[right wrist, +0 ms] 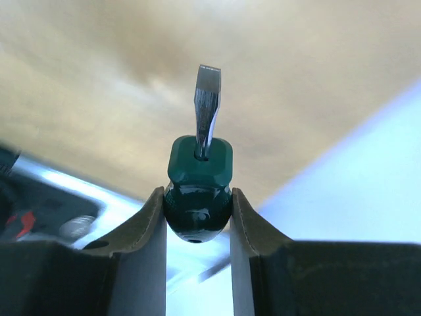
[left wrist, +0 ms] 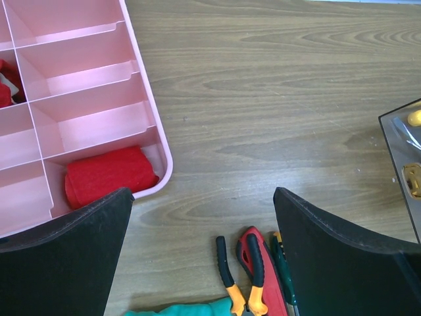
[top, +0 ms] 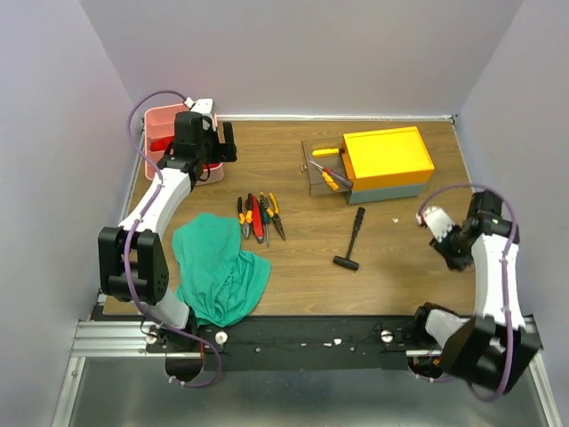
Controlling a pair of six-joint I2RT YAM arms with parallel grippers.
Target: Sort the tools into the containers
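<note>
Wood-grain counter [top: 400, 267], lilac walls. Right fingers [right wrist: 146, 250], near right, clamped on bulbous glossy dark-green handle of flat-blade screwdriver [right wrist: 197, 197]; blade pointing out ahead, looks clear of counter. Tool light, rigid; smooth handle may rotate if squeeze eases, but handle is right hold point. Left fingers [left wrist: 72, 257] spread wide, empty, over right edge of pink multi-compartment plastic tray [left wrist: 148, 99], far left. Yellow-topped grey toolbox [top: 387, 160] far right: probable drop target.
</note>
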